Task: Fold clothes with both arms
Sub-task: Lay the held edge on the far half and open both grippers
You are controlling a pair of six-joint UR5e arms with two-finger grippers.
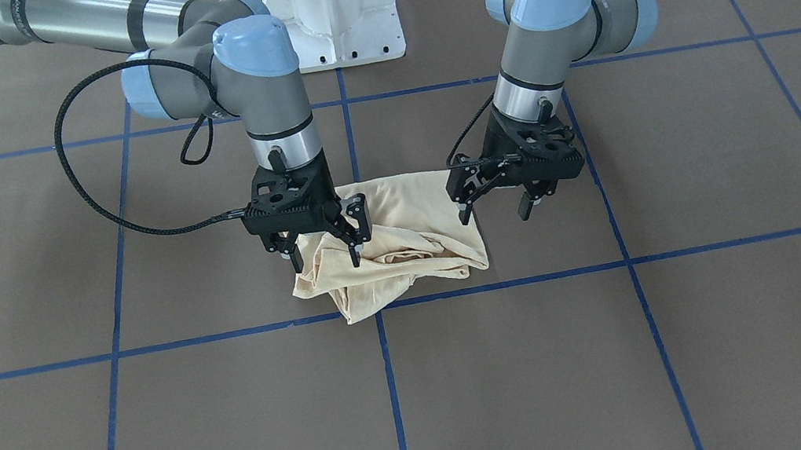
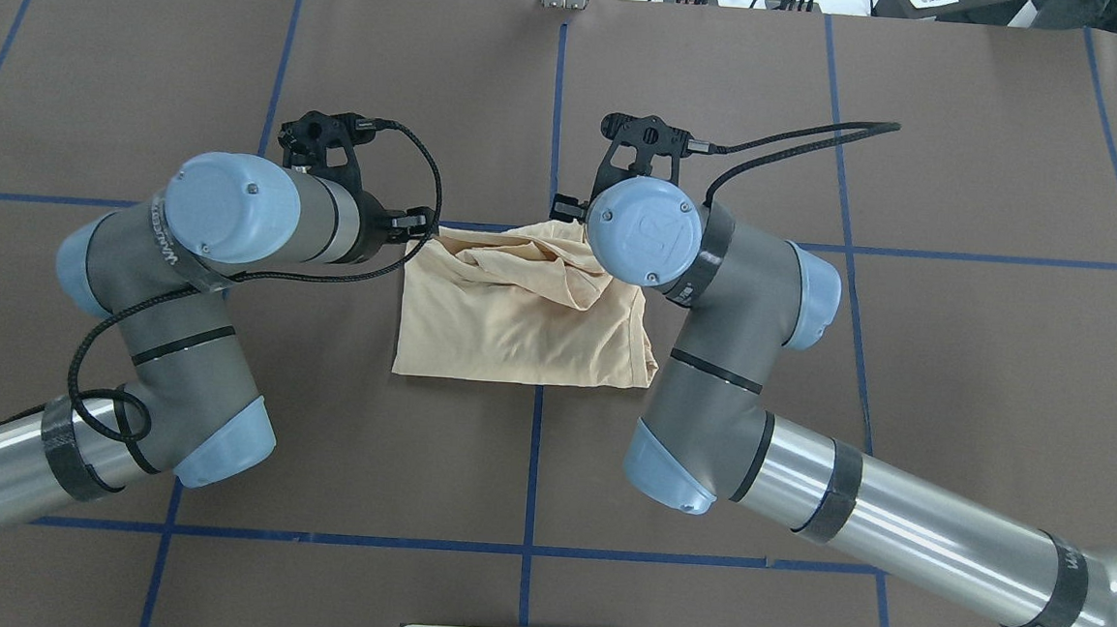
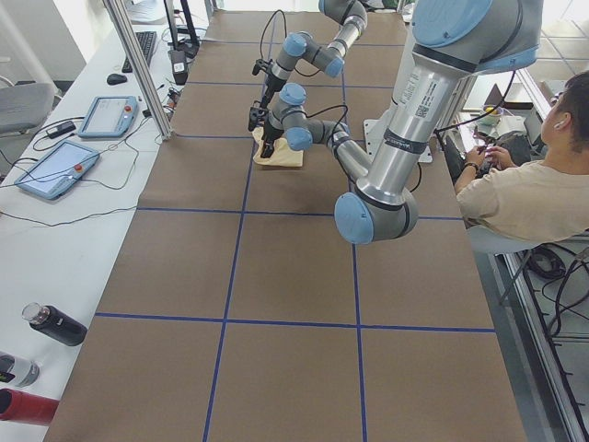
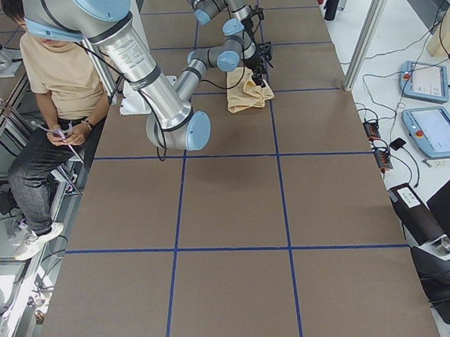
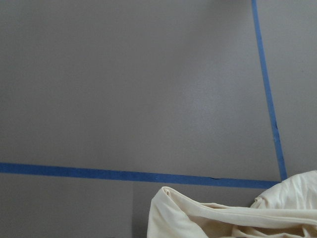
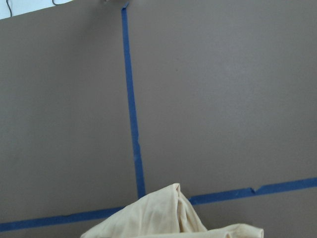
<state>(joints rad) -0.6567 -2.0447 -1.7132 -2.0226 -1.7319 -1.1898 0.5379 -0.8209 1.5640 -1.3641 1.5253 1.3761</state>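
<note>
The clothes are one pale cream-yellow shirt [image 1: 403,244], lying in a crumpled, partly folded bundle on the brown table where blue tape lines cross. From overhead the shirt [image 2: 519,321] is flat along its near edge and bunched at its far edge. My left gripper [image 1: 495,212] is open, just above the shirt's edge on its side. My right gripper [image 1: 320,251] is also open, its fingers hovering well above the bunched corner without pinching it. A rumpled edge of the shirt [image 5: 233,218] shows low in the left wrist view. The shirt [image 6: 163,218] also shows low in the right wrist view.
The white base pedestal [image 1: 335,12] stands behind the shirt. A person [image 3: 525,189] sits beside the table at the robot's end. Touch pendants [image 3: 55,170] and bottles [image 3: 55,324] lie on the white side bench. Blue tape lines [image 1: 391,385] grid the brown table.
</note>
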